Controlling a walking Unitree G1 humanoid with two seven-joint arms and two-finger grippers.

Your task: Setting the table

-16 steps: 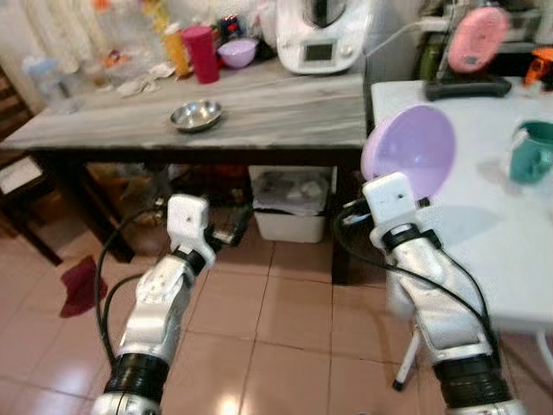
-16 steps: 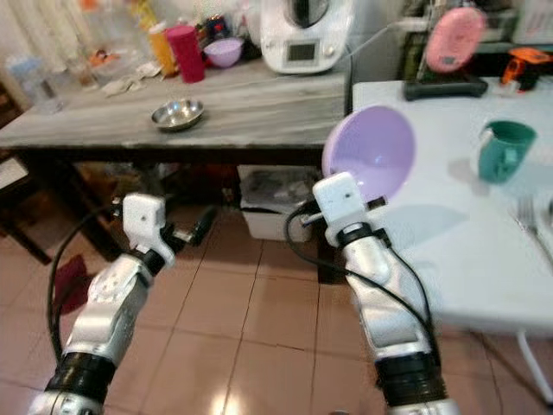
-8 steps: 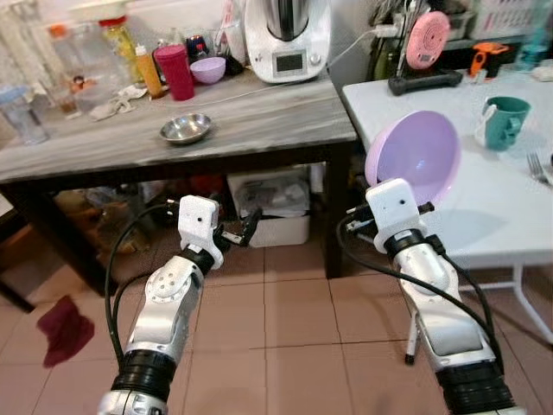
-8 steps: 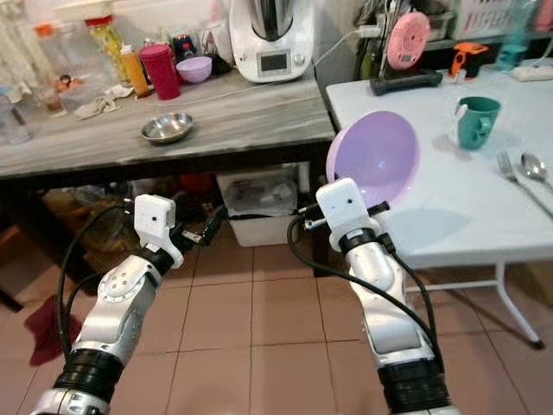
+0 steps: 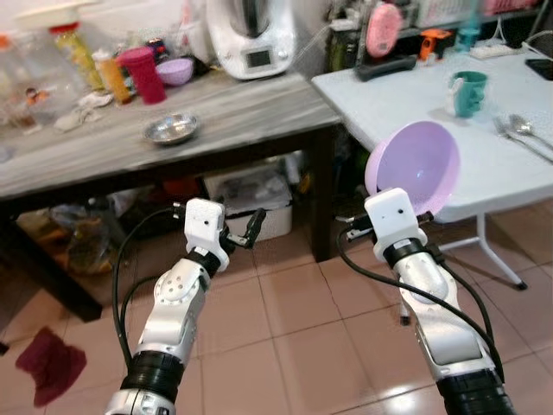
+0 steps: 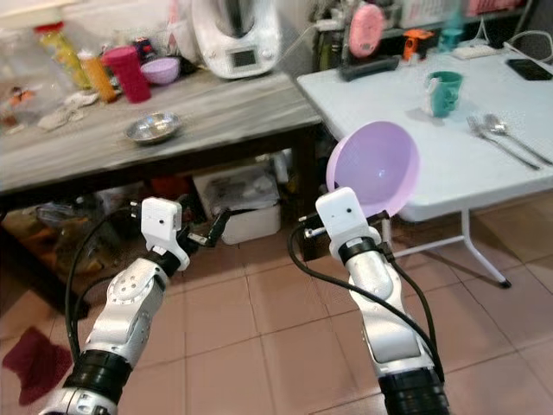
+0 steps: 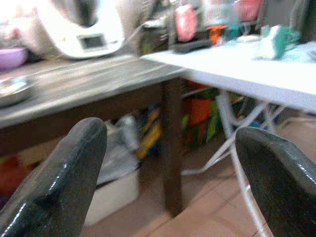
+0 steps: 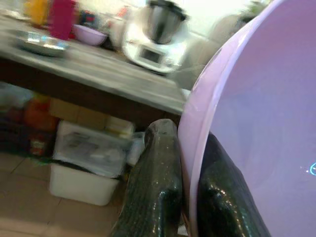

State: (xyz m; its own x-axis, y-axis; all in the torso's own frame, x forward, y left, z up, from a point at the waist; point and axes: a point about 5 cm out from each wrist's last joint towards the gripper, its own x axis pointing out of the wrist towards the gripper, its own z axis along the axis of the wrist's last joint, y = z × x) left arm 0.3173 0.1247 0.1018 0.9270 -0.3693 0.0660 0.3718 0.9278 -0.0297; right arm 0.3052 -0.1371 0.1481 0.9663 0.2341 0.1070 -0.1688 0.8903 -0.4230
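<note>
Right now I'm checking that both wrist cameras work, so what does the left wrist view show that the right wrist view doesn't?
Left wrist view: the left gripper open and empty, and the white table with a green mug on it. Right wrist view: the right gripper shut on the rim of the big purple bowl, plus a red cup on the wooden table. Shared: the wooden table, with the steel bowl and the white kitchen machine on it.

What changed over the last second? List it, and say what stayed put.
The camera pulled back and turned, bringing more of the white table into view. The right gripper still pinches the purple bowl by its rim, tilted on edge. The left gripper stays open.
</note>
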